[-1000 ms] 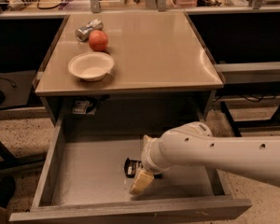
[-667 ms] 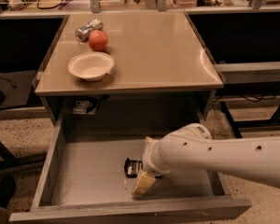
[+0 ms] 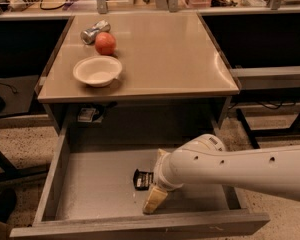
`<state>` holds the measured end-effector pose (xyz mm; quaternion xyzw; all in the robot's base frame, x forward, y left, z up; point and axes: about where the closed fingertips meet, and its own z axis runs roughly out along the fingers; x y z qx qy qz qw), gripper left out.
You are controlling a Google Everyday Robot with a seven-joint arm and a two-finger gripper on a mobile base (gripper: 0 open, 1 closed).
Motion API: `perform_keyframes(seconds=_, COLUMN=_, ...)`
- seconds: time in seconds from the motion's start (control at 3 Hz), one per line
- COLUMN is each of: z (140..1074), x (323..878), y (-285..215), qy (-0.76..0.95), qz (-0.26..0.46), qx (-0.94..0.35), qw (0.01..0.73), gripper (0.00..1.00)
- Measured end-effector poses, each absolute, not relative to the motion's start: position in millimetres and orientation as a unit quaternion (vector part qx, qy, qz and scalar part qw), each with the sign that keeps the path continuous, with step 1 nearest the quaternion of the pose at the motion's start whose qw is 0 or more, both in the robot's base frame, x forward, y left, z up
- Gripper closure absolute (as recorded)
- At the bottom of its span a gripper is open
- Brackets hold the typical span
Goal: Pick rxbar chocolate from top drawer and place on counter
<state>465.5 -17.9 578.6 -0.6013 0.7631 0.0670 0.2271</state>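
Reaching in from 3 o'clock, the robot's single white arm (image 3: 240,171) runs low and nearly level across the right half of the open top drawer (image 3: 140,226), its rounded wrist bending downward near the drawer's middle. The gripper (image 3: 155,201), a pale tan piece at the wrist's end, points down toward 7 o'clock and sits on or just above the drawer floor, close to the front panel. Whether it is spread or closed cannot be told from this angle.

One rxbar chocolate (image 3: 141,179) lies flat on the grey drawer floor, just beside the wrist at its 9 o'clock side and at about 11 o'clock from the gripper. Its right end is hidden behind the wrist, so contact with the gripper cannot be judged.

One small pale packet (image 3: 86,115) sits at the drawer's far left corner, around 11 o'clock, under the tabletop's edge.

On the counter (image 3: 165,59) there are three things, all in its left part: one white bowl (image 3: 97,70) at 8 o'clock, one red apple (image 3: 105,43) just beyond it at 10 o'clock, and one silver can (image 3: 94,31) lying on its side, touching or just beside the apple.
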Motion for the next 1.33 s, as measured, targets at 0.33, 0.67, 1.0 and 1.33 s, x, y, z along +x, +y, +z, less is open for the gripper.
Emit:
perform_keyframes(seconds=0.33, z=578.6, x=465.5, y=-17.9, qy=0.763, qz=0.067, qx=-0.601, qw=0.227, gripper=0.19)
perform_keyframes(seconds=0.67, z=578.6, x=465.5, y=-17.9, qy=0.763, qz=0.067, qx=-0.601, qw=0.227, gripper=0.42)
perform_keyframes(seconds=1.0, z=578.6, x=465.5, y=-17.9, qy=0.763, qz=0.067, qx=-0.601, qw=0.227, gripper=0.66)
perform_keyframes(seconds=1.33, z=579.0, x=465.5, y=-17.9, qy=0.763, qz=0.067, qx=-0.601, qw=0.227, gripper=0.89)
